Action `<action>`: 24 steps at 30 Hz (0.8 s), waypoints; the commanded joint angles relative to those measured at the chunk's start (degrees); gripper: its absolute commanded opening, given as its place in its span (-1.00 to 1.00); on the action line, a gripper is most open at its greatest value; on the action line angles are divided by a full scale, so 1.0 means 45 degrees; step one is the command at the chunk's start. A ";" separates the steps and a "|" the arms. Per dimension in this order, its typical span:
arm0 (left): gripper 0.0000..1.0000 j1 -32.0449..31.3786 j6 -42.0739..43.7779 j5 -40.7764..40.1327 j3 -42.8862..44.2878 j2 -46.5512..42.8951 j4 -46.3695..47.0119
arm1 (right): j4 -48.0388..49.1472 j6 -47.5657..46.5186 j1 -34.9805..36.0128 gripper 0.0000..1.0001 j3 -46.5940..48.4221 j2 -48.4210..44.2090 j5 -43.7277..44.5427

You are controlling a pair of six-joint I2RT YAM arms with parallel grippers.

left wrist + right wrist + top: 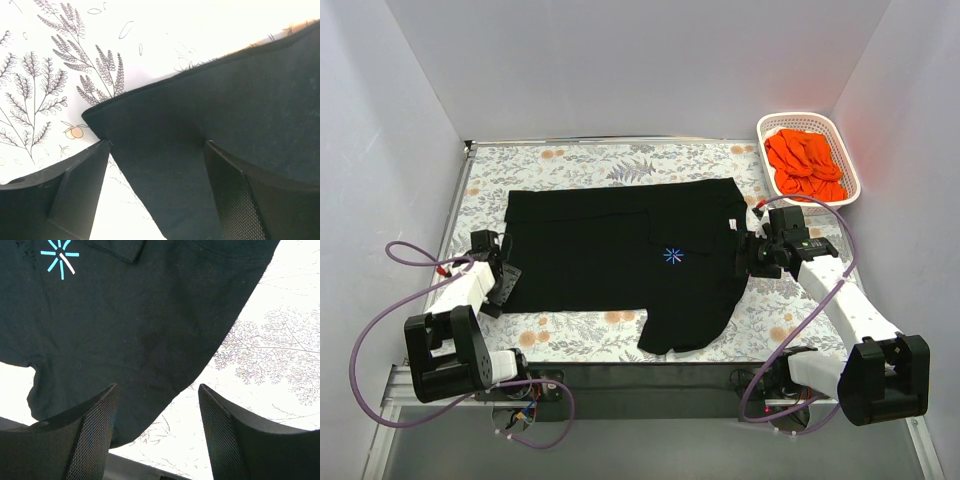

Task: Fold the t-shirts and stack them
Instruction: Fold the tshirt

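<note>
The black t-shirt [620, 260] lies spread flat on the floral table, its pale-blue starburst logo [672, 255] facing up and a sleeve hanging toward the near edge. My left gripper [506, 276] is open at the shirt's left hem; in the left wrist view a corner of the black cloth [165, 150] lies between its fingers. My right gripper [744, 262] is open at the shirt's right edge; in the right wrist view the shirt's curved edge [150, 340] lies just ahead of the fingers, with the logo [60, 256] at top left. Orange t-shirts [806, 165] are piled in the basket.
A white lattice basket [769, 125] stands at the back right corner. The floral tablecloth [590, 160] covers the table, ringed by white walls. The table's dark front edge [650, 375] runs between the arm bases. Purple cables loop beside both arms.
</note>
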 commanded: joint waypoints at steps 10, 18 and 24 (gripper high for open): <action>0.14 0.0856 0.0641 -0.0350 -0.0707 0.0625 0.0885 | -0.0082 -0.0299 0.0137 0.21 0.0163 0.0079 -0.0165; -0.06 0.0856 0.0582 0.0196 -0.0727 0.1386 0.0943 | -0.0082 -0.0377 0.0137 0.21 0.0163 0.0119 0.0225; 0.03 0.0856 0.0836 0.0100 -0.0141 0.1603 0.0378 | -0.0082 -0.0377 0.0215 0.20 0.0280 0.0645 0.0109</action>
